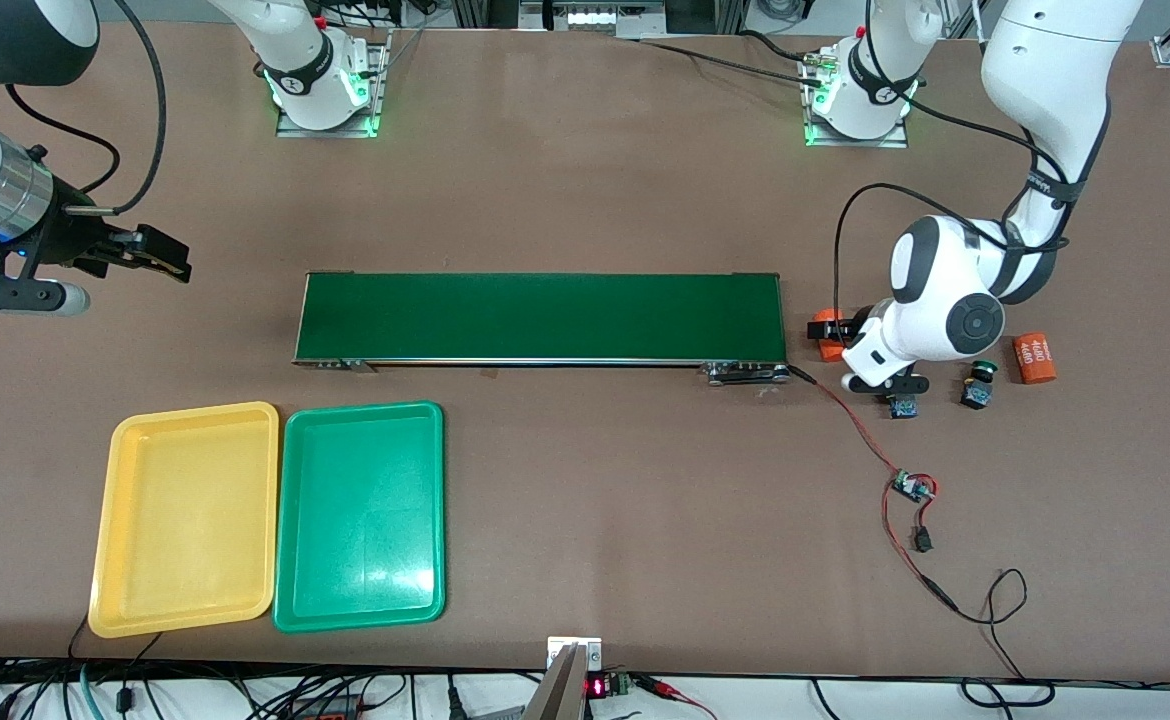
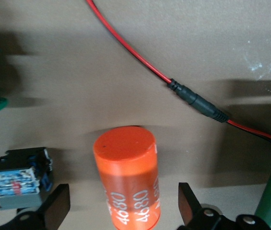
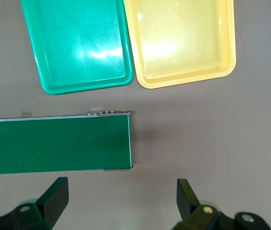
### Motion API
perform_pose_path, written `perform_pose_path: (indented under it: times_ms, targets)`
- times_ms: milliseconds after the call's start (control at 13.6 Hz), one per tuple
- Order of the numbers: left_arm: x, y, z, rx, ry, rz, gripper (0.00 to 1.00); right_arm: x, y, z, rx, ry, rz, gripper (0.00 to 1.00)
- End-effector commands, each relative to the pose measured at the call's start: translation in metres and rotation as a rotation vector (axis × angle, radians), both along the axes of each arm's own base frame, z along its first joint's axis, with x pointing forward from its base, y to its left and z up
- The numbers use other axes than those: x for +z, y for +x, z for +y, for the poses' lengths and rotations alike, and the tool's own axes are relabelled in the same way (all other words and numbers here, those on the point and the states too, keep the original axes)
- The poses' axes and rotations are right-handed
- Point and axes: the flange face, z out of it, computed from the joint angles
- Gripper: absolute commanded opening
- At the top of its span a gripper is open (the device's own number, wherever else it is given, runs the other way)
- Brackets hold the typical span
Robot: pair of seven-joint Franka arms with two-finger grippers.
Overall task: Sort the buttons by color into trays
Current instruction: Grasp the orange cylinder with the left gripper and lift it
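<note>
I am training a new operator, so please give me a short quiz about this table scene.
1. True or false: the shallow yellow plastic tray already holds a button.
2. What stands between the left gripper's open fingers? A) an orange cylinder with white numerals; B) a green-capped button; C) a red cable.
3. Fill in: the right gripper hangs open over the brown table, toward one end of the long dark green ____.
Key: 1 false; 2 A; 3 conveyor belt.
</note>
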Motion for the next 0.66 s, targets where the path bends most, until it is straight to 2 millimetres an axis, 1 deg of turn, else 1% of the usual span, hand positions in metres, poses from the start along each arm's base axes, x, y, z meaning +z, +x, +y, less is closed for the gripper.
perform_pose_path:
  times_ms: [0,221,295,443,516,590]
  targets:
    - [0.003,0.001,-0.01,0.002,-0.008,-0.036,0.96,0.001,-0.002,0.002,0.002,-0.011,-0.003,1.0]
    - [-0.001,0.0,-0.011,-0.022,-0.008,-0.037,0.82,0.0,-0.002,0.005,0.005,-0.011,-0.002,1.0]
    - [-0.004,0.0,-0.011,-0.029,-0.005,-0.035,0.8,0.0,-0.002,0.005,0.005,-0.011,-0.002,1.0]
    - [-0.006,0.002,-0.011,-0.029,-0.005,-0.052,0.8,0.0,-0.002,0.005,0.005,-0.011,-0.002,1.0]
    - [-0.006,0.002,-0.011,-0.029,-0.006,-0.052,0.77,0.001,-0.002,0.005,0.005,-0.01,-0.003,1.0]
    - [-0.007,0.001,-0.011,-0.029,-0.005,-0.05,0.69,0.0,-0.002,0.005,0.005,-0.012,-0.002,1.0]
